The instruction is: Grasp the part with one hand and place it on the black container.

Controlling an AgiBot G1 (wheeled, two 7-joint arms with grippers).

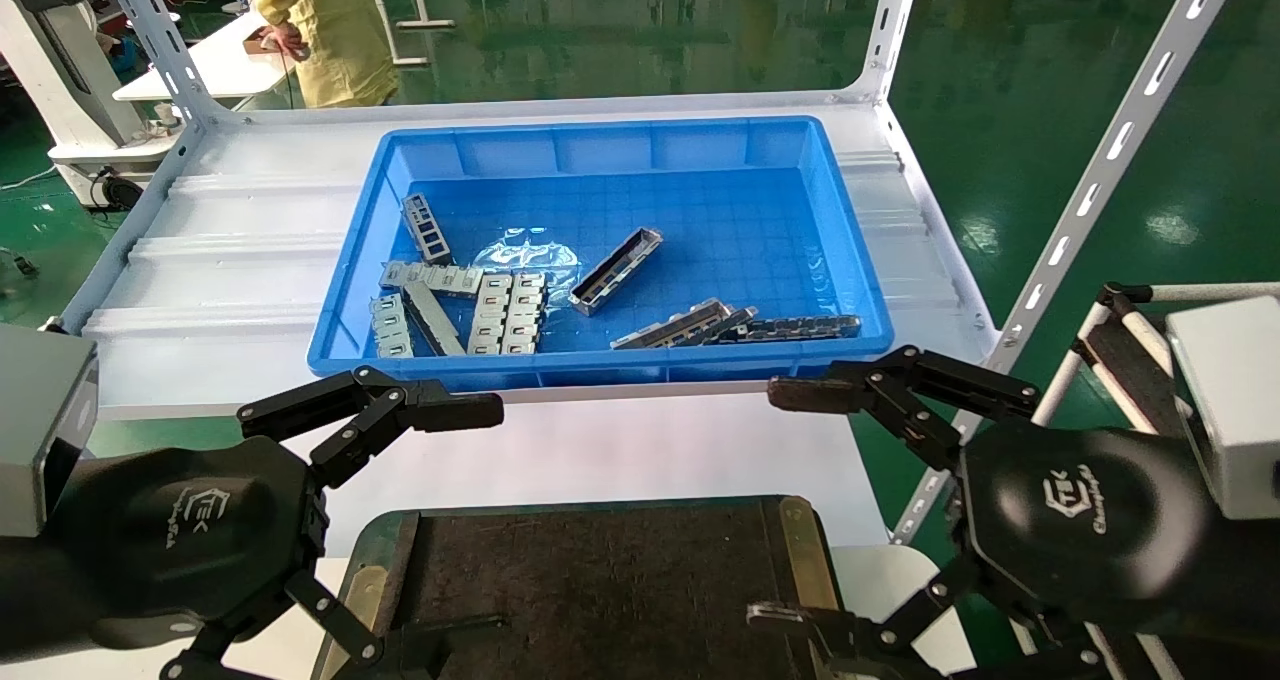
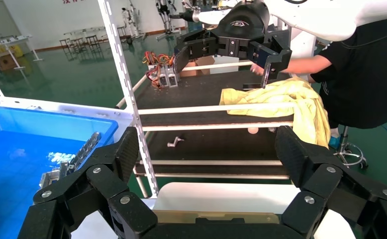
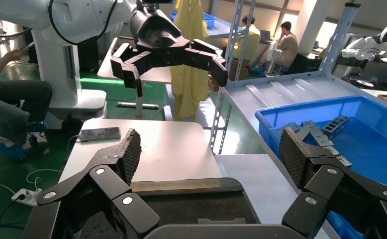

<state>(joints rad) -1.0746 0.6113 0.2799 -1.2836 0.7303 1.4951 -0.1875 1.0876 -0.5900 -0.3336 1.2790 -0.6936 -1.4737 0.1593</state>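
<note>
Grey metal, the part (image 1: pixel 617 270) is seen in the head view lying diagonally in the blue bin (image 1: pixel 350 250), apart from the flat plates (image 1: pixel 508 312); the black container (image 1: pixel 590 580) sits below, between both spread end effectors. In the left wrist view, the left end effector (image 2: pixel 209 149) is held wide open. In the right wrist view, the right end effector (image 3: pixel 209 152) is likewise open; the part should be gripped across its narrow width, at mid-length.

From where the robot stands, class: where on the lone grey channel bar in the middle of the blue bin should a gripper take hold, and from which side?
Grip the channel bar at mid-length, coming from above, fingers across its narrow width. It lies slanted on the blue bin floor, apart from the others, long walls exposed. Both the right gripper and the left gripper are open.
</note>
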